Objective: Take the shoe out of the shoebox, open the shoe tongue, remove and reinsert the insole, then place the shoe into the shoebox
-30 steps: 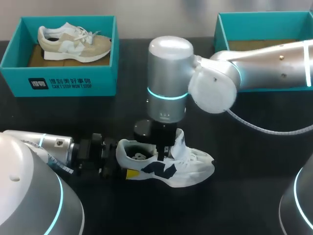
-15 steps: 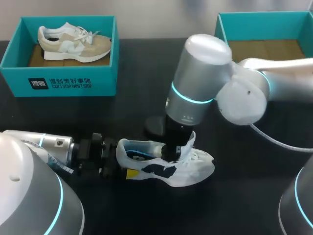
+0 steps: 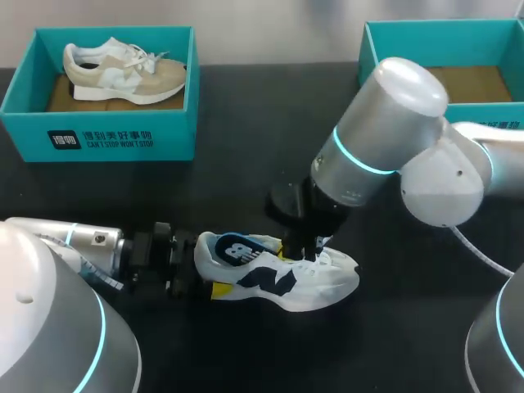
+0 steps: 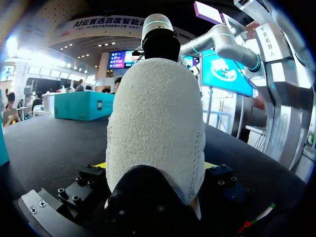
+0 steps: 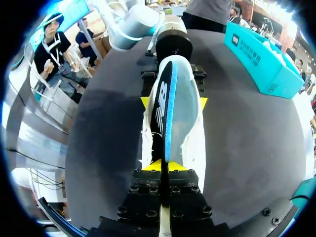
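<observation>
Insole lifting out of the shoe as my right arm swings toward the toe.

Over the last second my right gripper (image 3: 301, 248) has tilted and drawn toward the toe. It pinches the front end of the insole (image 3: 239, 250), and the insole's white-printed heel part now lies raised over the opening, where before only the shoe's inside showed. The shoe (image 3: 315, 286) lies on the table (image 3: 246, 180) and has not shifted. Its heel points to my left gripper (image 3: 209, 268), whose fingers press on it from both sides. In the right wrist view the insole stands edge-on between my yellow tips. I judge removal is under way, not finished; the box (image 3: 367, 49) sits well apart.
</observation>
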`<action>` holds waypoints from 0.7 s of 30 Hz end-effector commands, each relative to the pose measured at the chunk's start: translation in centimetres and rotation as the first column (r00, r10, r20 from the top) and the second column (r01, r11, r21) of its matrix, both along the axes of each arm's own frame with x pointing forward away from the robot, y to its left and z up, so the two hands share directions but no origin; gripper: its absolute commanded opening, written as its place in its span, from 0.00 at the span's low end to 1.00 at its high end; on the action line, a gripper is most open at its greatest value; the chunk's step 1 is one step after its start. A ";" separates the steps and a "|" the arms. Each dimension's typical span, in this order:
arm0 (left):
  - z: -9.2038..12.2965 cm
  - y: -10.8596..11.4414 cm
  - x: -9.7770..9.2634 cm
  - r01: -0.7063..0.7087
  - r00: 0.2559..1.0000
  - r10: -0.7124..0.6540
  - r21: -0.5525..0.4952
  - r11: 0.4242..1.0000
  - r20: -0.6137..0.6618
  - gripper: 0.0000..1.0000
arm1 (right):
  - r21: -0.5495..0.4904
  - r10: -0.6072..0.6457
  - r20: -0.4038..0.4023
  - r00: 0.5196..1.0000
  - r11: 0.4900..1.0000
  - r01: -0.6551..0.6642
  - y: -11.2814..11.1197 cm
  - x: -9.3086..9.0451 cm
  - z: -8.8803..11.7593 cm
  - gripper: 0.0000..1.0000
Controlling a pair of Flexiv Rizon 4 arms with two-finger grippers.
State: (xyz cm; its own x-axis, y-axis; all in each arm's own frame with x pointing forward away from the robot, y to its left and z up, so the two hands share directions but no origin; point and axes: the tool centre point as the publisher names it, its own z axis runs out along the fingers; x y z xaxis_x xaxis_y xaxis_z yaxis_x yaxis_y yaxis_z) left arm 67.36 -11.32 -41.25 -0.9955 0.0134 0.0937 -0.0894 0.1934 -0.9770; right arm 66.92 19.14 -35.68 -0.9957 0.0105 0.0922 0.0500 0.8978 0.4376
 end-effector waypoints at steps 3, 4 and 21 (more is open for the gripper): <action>-0.2 0.2 0.2 -0.003 1.000 0.003 0.001 1.000 0.000 0.00 | 0.119 0.034 0.029 0.999 0.992 -0.037 0.2 0.3 0.9 0.00; -0.2 0.2 0.2 -0.003 1.000 0.003 0.001 1.000 0.000 0.00 | 0.110 0.049 0.032 0.998 0.993 -0.052 0.5 0.4 1.1 0.00; -0.2 0.2 0.2 -0.003 1.000 0.003 0.001 1.000 0.000 0.00 | 0.049 0.311 0.033 0.950 0.949 -0.312 5.5 1.5 3.6 0.00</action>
